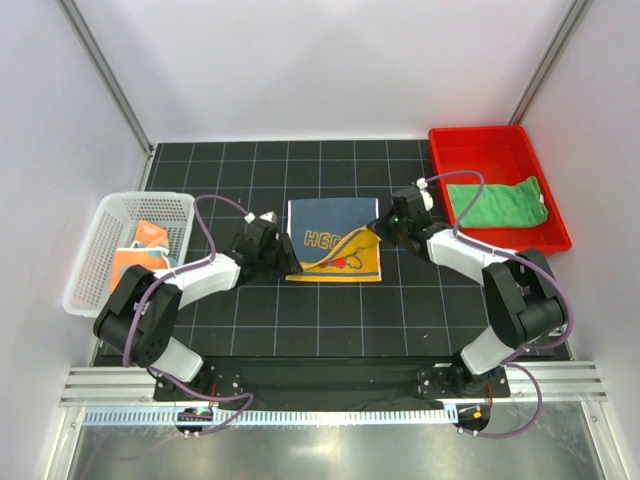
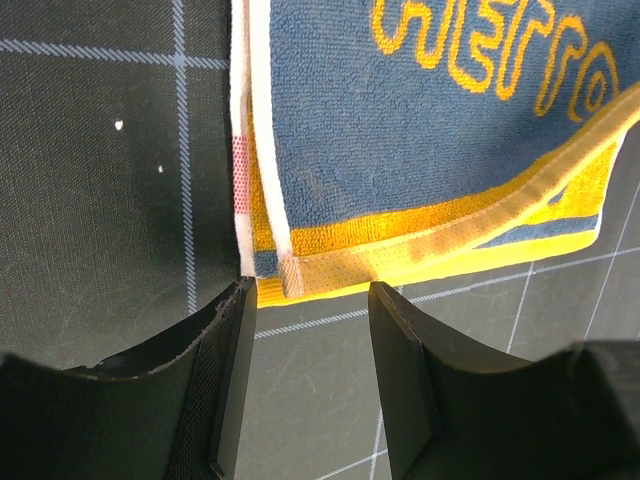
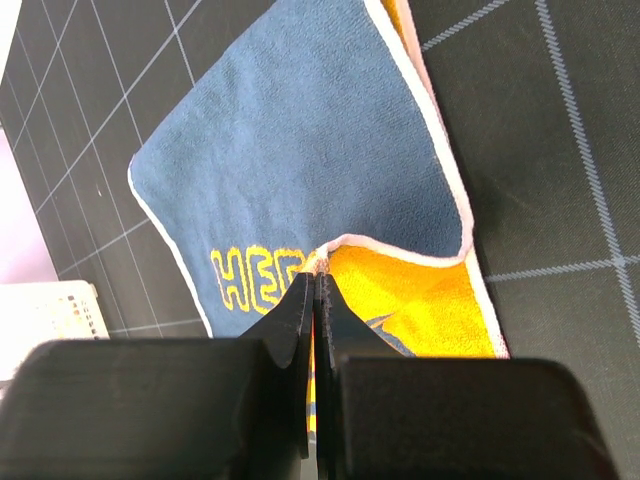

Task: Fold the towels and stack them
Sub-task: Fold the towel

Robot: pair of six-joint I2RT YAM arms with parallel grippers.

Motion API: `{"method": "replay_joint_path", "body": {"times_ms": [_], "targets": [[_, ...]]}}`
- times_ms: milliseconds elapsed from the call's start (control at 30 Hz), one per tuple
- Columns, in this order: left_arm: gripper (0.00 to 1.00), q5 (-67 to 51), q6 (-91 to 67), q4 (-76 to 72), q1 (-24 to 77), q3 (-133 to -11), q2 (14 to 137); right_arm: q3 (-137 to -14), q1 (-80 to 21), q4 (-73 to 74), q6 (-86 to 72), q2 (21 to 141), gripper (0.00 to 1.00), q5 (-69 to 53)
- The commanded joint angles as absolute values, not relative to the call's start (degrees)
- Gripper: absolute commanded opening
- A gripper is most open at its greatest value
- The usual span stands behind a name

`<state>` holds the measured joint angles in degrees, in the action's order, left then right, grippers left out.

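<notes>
- Yellow-orange towel [image 1: 332,243] with a dark blue back lies near the middle of the tabletop [image 1: 300,320], a black mat ruled with a pale grid.
- Most of its blue side faces up, showing yellow outlined letters. Along its near edge the yellow face shows, with small red and dark marks.
- Its right near corner is lifted and turned inward over the blue, so a yellow triangle shows there.
- The right gripper [image 1: 375,232] reaches in from the towel's right edge. Its fingers are pressed together on that lifted white-trimmed edge.
- From the right wrist, the right gripper [image 3: 316,285] has the hem of the yellow-orange towel [image 3: 300,170] clamped between its two black fingers, where blue meets yellow.
- The left gripper [image 1: 288,264] sits at the towel's left near corner.
- From the left wrist, the left gripper [image 2: 312,290] has its jaws spread apart with only bare mat between them. The corner of the yellow-orange towel [image 2: 420,130] lies just beyond the fingertips, ungripped.
- At that corner, layered hems of yellow, white and blue are stacked on one another.
- The green towel [image 1: 495,205] lies loosely folded in the red tray [image 1: 470,135] at the far right corner of the tabletop.
- The pale towel [image 1: 135,262], with orange patches, lies bunched in the white basket [image 1: 100,240] at the left edge.
</notes>
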<state>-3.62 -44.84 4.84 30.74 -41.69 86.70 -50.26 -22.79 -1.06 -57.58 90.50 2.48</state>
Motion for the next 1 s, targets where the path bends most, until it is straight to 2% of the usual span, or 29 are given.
{"method": "replay_joint_path", "body": {"times_ms": [0, 533, 633, 733, 767, 833, 967], "targets": [[0.52, -3.0, -45.0, 1.7, 30.9, -42.4, 85.5, -52.5, -22.6, -4.0, -58.4, 91.0, 0.01, 4.0], [0.46, -3.6, -49.3, -1.4, 31.0, -43.2, 89.1, -52.1, -21.8, -4.6, -58.4, 91.1, 0.01, 3.3], [0.39, -2.9, -49.7, -1.7, 30.9, -43.2, 89.1, -51.9, -21.8, -4.6, -58.2, 91.0, 0.01, 3.0], [0.26, -1.8, -49.7, -1.4, 30.9, -43.8, 88.9, -51.2, -21.7, -4.7, -58.0, 90.7, 0.01, 2.5], [0.15, -1.3, -49.3, -0.7, 30.9, -44.4, 88.8, -51.2, -21.6, -4.7, -57.9, 90.4, 0.01, 2.3], [0.03, -1.1, -48.6, -0.2, 30.8, -45.3, 88.6, -50.9, -21.6, -4.8, -57.4, 90.2, 0.01, 1.4], [0.0, -0.5, -45.4, 7.8, 30.0, -49.6, 86.8, -52.5, -21.4, -2.2, -55.2, 89.0, 0.01, -1.1]]}}
